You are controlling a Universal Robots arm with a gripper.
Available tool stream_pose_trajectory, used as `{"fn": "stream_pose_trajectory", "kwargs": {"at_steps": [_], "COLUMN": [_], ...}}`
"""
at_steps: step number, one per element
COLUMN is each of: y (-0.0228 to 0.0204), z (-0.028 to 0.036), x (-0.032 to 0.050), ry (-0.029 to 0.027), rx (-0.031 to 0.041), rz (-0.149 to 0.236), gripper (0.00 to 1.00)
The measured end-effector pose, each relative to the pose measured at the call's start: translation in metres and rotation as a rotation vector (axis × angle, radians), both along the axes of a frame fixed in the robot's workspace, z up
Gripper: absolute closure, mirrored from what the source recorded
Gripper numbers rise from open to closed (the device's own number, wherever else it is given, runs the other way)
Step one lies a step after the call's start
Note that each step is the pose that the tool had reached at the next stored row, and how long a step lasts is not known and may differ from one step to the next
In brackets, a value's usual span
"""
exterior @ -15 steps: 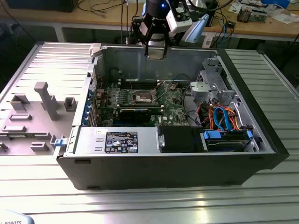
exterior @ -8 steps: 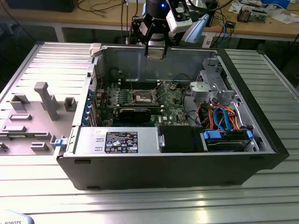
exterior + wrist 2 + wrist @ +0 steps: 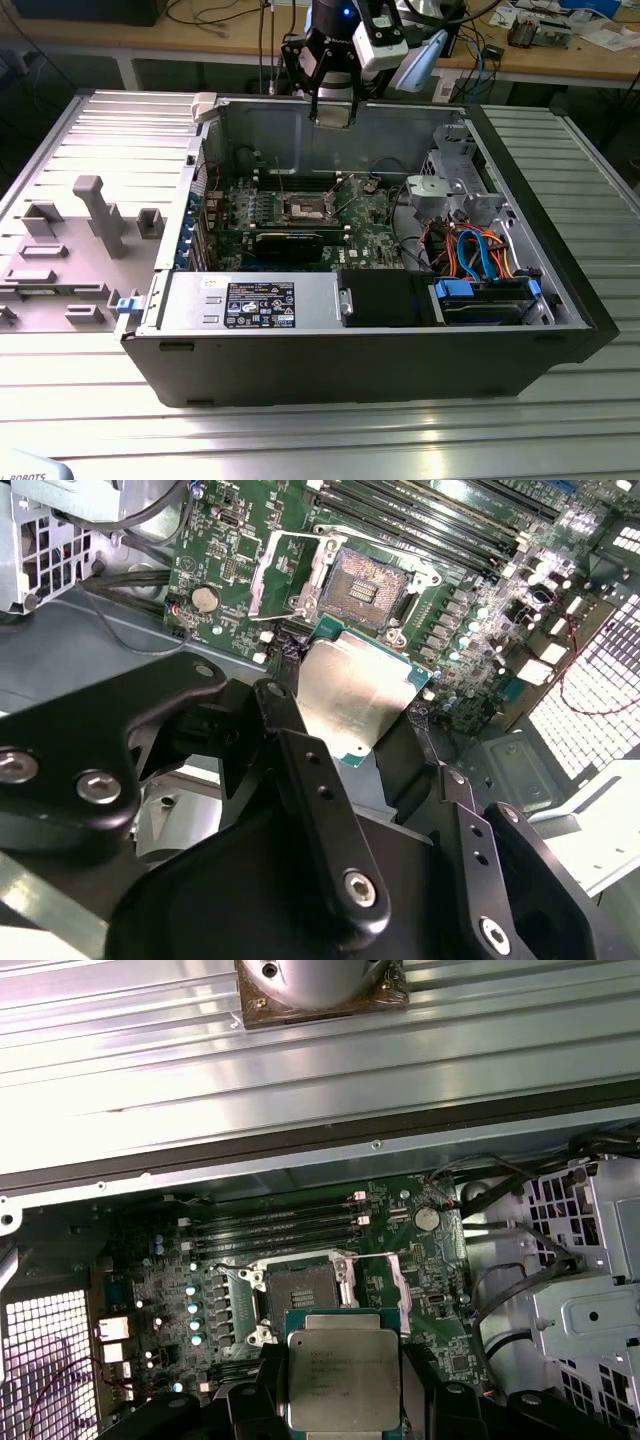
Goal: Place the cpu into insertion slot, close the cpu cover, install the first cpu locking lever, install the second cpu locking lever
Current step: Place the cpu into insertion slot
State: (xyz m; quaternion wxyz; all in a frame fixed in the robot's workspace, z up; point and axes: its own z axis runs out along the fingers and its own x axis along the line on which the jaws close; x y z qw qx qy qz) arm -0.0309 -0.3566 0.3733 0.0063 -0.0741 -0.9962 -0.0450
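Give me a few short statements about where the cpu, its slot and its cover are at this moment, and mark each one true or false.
1. The gripper holds the cpu by its edges. True.
2. The cpu already sits in the insertion slot. False: the slot is empty, and the cpu hangs above the board.
3. The cpu cover is closed over the slot. False: it is swung open, beside the slot.
4. The computer case lies open on a ribbed metal table. True.
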Motion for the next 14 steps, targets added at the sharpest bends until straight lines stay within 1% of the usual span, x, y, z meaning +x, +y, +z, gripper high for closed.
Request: {"fn": "stream_pose_trajectory", "kwargs": {"at_steps": [3, 7, 8, 14], "y": [0.0000, 0.0000, 0.0000, 0.0000], "z": [0.0000, -0.0001, -0.0001, -0.0001], "x": [0.0000, 0.0000, 0.0000, 0.0000], "ry": [0.0000, 0.0001, 0.0000, 0.0000], "rx": [-0.0004, -0.0005, -0.0004, -0.0005], "rz": [-0.004, -0.043, -0.047, -0.049], "gripper": [0.46, 0.46, 0.46, 0.46]}}
